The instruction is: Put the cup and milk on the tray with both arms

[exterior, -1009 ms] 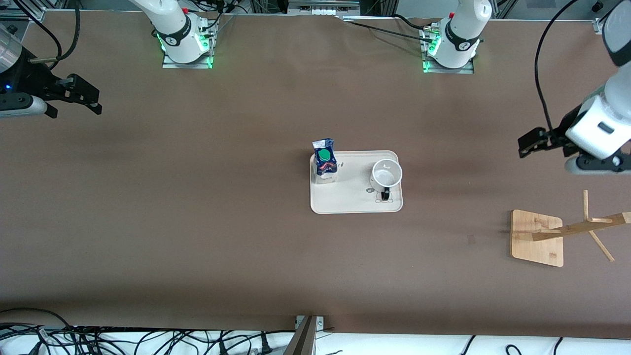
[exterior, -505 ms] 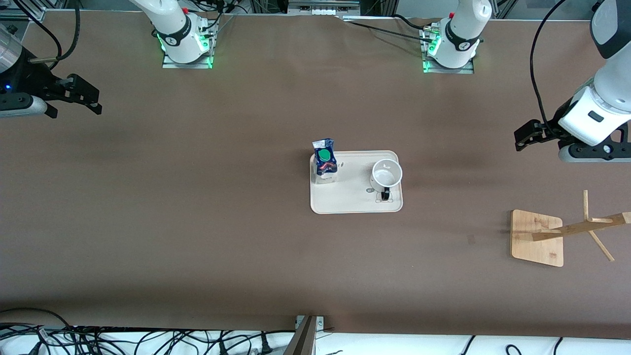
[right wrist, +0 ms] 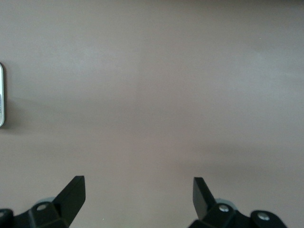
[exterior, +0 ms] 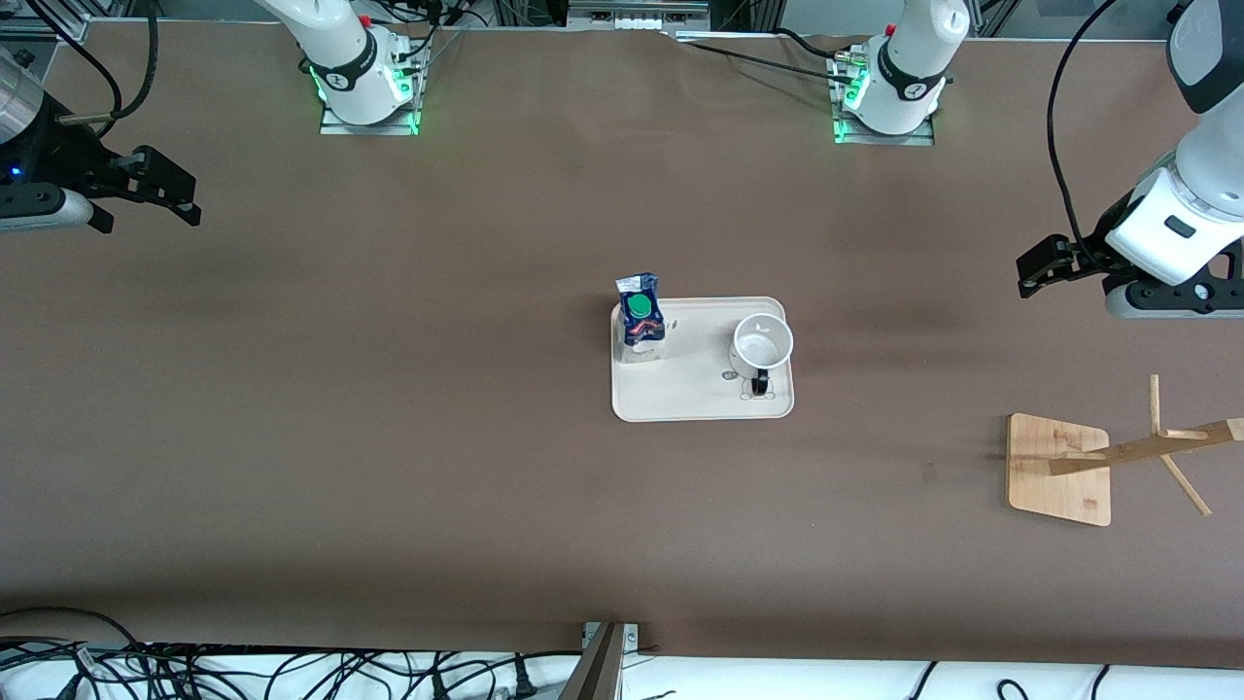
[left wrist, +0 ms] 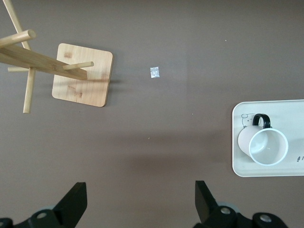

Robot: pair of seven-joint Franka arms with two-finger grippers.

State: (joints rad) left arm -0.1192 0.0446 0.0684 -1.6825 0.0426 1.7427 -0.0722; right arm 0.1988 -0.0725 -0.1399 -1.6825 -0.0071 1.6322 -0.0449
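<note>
Brown table [exterior: 389, 389] unchanged; left gripper [exterior: 1032, 274] barely lower, right gripper [exterior: 175, 199] static, fingers spread.

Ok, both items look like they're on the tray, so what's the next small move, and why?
Probably none beyond parking: hold both arms where they are. The mug and the milk carton stand upright on the tray. The left end effector is open over bare table toward the left arm's end, beside the wooden rack; the right end effector is open over bare table at the right arm's end.
</note>
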